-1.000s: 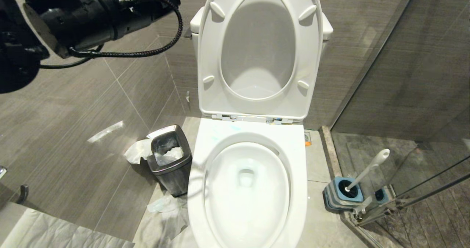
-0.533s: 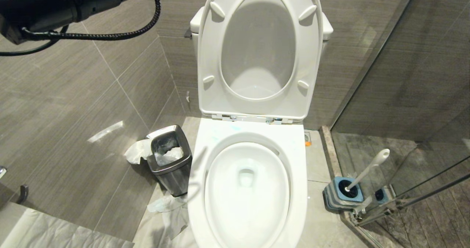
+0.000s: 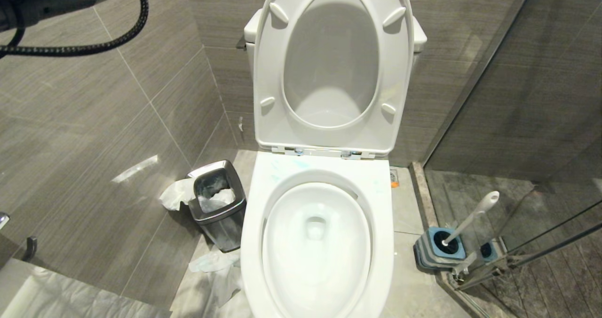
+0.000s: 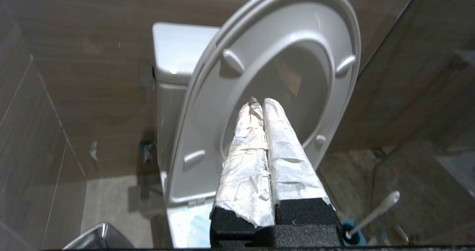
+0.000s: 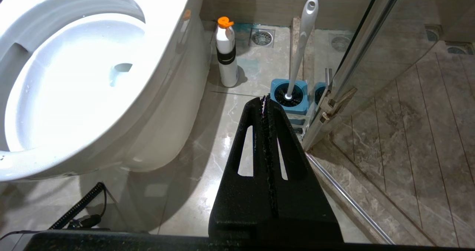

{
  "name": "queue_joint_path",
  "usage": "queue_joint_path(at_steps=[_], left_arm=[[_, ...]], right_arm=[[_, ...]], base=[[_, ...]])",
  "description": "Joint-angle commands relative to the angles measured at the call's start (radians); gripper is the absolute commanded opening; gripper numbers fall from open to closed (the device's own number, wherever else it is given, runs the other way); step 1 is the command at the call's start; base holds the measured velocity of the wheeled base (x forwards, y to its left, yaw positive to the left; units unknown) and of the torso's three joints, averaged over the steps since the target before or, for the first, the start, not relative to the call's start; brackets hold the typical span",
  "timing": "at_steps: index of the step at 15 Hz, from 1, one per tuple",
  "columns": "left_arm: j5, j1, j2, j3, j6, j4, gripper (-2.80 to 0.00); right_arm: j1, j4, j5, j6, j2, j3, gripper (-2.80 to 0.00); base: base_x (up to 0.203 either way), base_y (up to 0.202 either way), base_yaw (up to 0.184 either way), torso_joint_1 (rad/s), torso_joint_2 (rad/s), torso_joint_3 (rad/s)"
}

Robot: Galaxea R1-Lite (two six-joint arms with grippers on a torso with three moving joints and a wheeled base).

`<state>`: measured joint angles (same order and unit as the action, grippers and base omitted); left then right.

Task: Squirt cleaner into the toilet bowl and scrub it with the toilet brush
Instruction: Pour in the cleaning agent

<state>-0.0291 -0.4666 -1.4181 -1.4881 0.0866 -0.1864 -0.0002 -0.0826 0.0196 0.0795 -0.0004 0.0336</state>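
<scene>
Left gripper (image 4: 259, 101), its two fingers wrapped in white paper, is pressed together with nothing between them, raised in front of the upturned white seat and lid (image 4: 282, 58). Right gripper (image 5: 264, 98), two black slotted fingers closed tip to tip and empty, hangs low beside the toilet, above the floor.

One large white glossy ceramic toilet bowl (image 3: 316, 242) stands open, seat and lid both up. One pale plastic cleaner bottle with a dark label band and orange cap (image 5: 227, 54) stands upright on the floor just beside the bowl's base. One toilet brush with a long slim white handle (image 5: 302, 43) leans in its one square blue-and-grey holder (image 3: 439, 250), next to the glass shower door (image 5: 356, 65).

One small square steel bin (image 3: 217, 205) stands at the bowl's other side, white paper inside it and crumpled white paper (image 3: 214, 266) on the floor around it.
</scene>
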Motion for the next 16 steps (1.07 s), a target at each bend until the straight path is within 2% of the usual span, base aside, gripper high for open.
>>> queue_joint_path(at_steps=[1,4,7,10,16], left_arm=[[0.001,0.013,0.097,0.078,0.001,0.015,-2.8],[0.001,0.078,0.179,0.109,0.002,0.07,-2.8],[0.002,0.11,0.273,0.159,0.002,0.091,-2.8],[-0.015,0.196,0.384,0.229,-0.001,0.115,-2.8],[-0.059,0.283,0.645,0.481,-0.047,0.126,-2.8]], right_arm=[[0.0,0.0,0.0,0.0,0.0,0.0,-2.8],[0.0,0.0,0.0,0.0,0.0,0.0,-2.8],[0.0,0.0,0.0,0.0,0.0,0.0,-2.8],[0.0,0.0,0.0,0.0,0.0,0.0,-2.8],[0.0,0.0,0.0,0.0,0.0,0.0,-2.8]], base=[[0.0,0.0,0.0,0.0,0.0,0.0],[0.0,0.0,0.0,0.0,0.0,0.0],[0.0,0.0,0.0,0.0,0.0,0.0],[0.0,0.0,0.0,0.0,0.0,0.0],[0.0,0.0,0.0,0.0,0.0,0.0]])
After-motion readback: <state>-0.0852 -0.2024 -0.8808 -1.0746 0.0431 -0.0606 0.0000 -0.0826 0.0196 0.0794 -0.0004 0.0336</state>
